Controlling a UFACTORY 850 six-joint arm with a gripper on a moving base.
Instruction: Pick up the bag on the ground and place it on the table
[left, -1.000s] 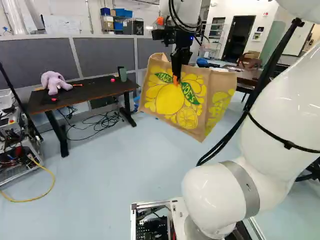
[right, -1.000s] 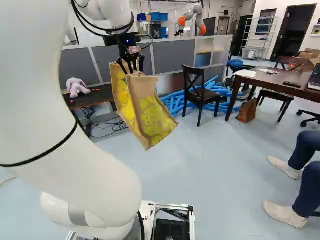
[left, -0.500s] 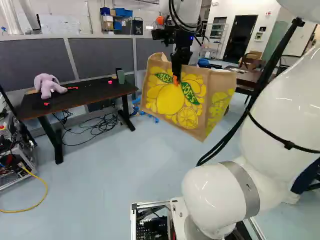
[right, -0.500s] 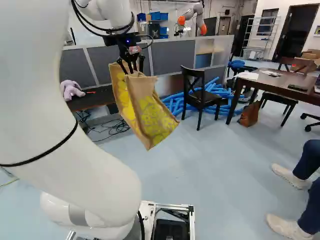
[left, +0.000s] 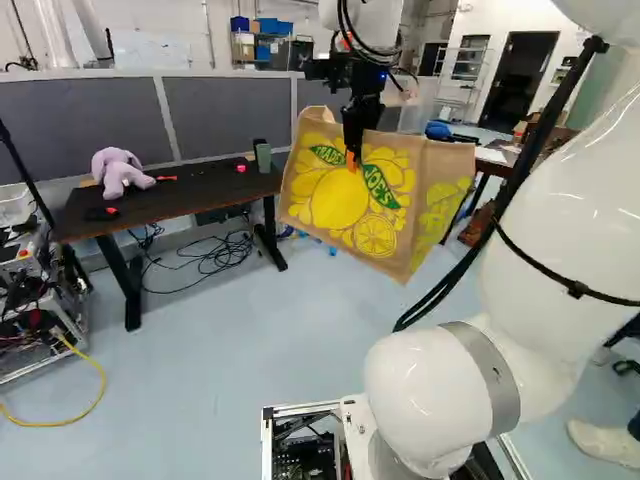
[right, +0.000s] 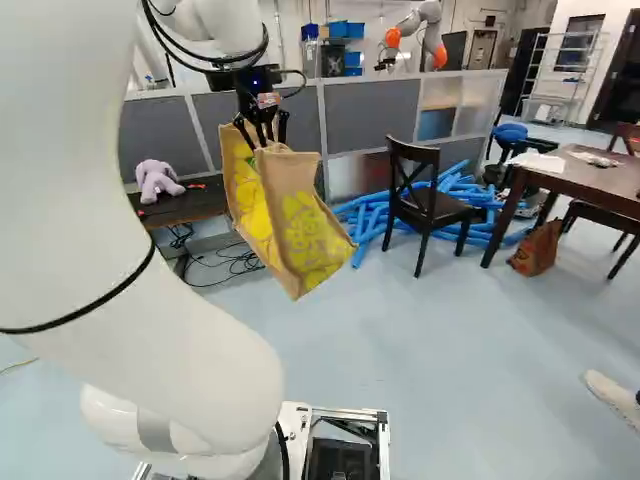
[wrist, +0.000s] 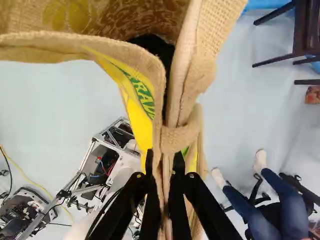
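In the left base view my gripper (left: 352, 158) is shut on the upper edge of a tan burlap bag (left: 400, 240) with a yellow fruit print. The bag hangs tilted in the air, well above the floor. Seen in the wrist view, the gripper (wrist: 164, 162) pinches folded burlap between its two fingers, and the bag's mouth (wrist: 75, 42) gapes ahead of them. A black table (left: 190, 197) stands beyond and to the left of the bag in the left base view. A brown table (right: 590, 180) is at the right of the right base view.
On the black table are a purple plush toy (left: 118, 172) and a green cup (left: 263, 157). A black chair (right: 425, 205), blue tubes (right: 370, 215) and a brown bag (right: 537, 248) lie right of the held bag. Another robot (right: 425, 30) stands behind the partition. A person's foot (right: 610, 392) shows.
The base has moved: over the last half second the tables and chair shift rightward in both base views. Arm and held bag keep their pose against the joint; the gripper stays shut.
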